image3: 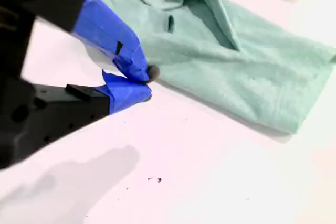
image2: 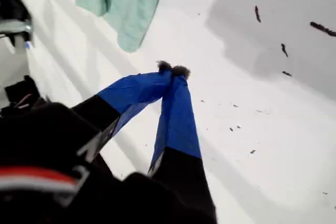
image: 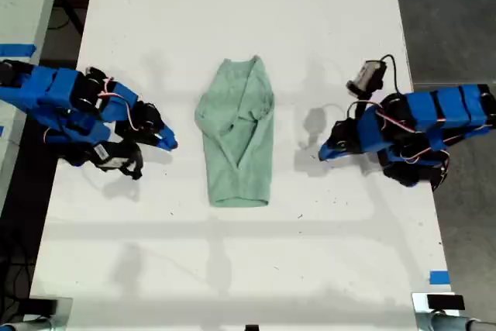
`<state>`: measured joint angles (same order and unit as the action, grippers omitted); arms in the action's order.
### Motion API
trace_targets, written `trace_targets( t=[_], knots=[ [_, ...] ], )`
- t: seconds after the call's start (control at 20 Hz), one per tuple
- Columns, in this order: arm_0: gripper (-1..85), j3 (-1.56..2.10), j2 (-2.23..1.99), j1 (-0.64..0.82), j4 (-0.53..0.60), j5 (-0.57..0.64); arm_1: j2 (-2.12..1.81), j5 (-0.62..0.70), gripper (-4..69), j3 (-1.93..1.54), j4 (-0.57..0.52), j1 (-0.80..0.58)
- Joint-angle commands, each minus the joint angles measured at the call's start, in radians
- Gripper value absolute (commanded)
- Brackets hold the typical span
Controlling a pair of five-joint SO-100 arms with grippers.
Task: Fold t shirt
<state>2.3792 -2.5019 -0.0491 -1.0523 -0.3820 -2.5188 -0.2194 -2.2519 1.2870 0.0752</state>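
Exterior view: a white flat table [image: 325, 29] bears the pale mint-green wrinkled fabric t shirt [image: 240, 137], folded narrow at its middle. My first gripper [image: 323, 153] and my second gripper [image: 172, 143] flank it, both pinched closed, empty.

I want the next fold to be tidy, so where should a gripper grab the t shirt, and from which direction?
Probably take the t shirt at a corner of its straight hem, the end nearer the exterior view's bottom, coming in low from the side. That end lies flat and square, while the opposite end is bunched and creased. My second gripper sits closest to the cloth.
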Motion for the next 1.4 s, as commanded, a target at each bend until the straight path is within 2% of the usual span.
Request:
trace_targets(
  t=[0.0, 0.05, 0.1, 0.2, 0.3, 0.4, 0.6, 0.65, 0.7, 1.1, 1.25, 1.35],
  knots=[
    [12.3, -0.380, 0.454, -0.103, 0.000, -0.034, 0.469, -0.011, 5.7, 0.419, -0.035, 0.084],
    [16.3, -0.500, 0.604, -0.127, -0.020, -0.034, 0.557, -0.011, 14.4, 0.500, -0.043, 0.101],
    [18.0, -0.626, 0.752, -0.149, -0.038, -0.026, 0.627, -0.002, 26.8, 0.558, -0.057, 0.117],
    [18.1, -0.911, 1.020, -0.169, -0.133, 0.012, 0.747, 0.011, 35.9, 0.664, -0.063, 0.143],
    [18.3, -1.158, 1.206, -0.169, -0.244, 0.025, 0.818, 0.020, 37.0, 0.733, -0.060, 0.160],
    [18.1, -1.276, 1.296, -0.169, -0.295, 0.031, 0.839, 0.021, 37.4, 0.767, -0.060, 0.176],
    [16.0, -1.307, 1.420, -0.164, -0.235, 0.067, 0.847, 0.025, 36.9, 0.784, -0.058, 0.195],
    [4.6, -1.339, 1.468, -0.170, -0.225, 0.081, 0.853, 0.025, 36.8, 0.787, -0.058, 0.198],
    [0.0, -1.350, 1.496, -0.181, -0.212, 0.075, 0.867, 0.021, 36.6, 0.793, -0.058, 0.199],
    [-0.1, -1.356, 1.513, -0.206, -0.189, 0.072, 1.103, 0.071, 35.8, 0.905, -0.083, 0.146],
    [-0.1, -1.356, 1.513, -0.206, -0.189, 0.077, 1.193, 0.095, 31.6, 0.946, -0.103, 0.123],
    [-0.1, -1.356, 1.513, -0.209, -0.189, 0.077, 1.241, 0.075, -1.6, 0.942, -0.130, 0.112]
  ],
)
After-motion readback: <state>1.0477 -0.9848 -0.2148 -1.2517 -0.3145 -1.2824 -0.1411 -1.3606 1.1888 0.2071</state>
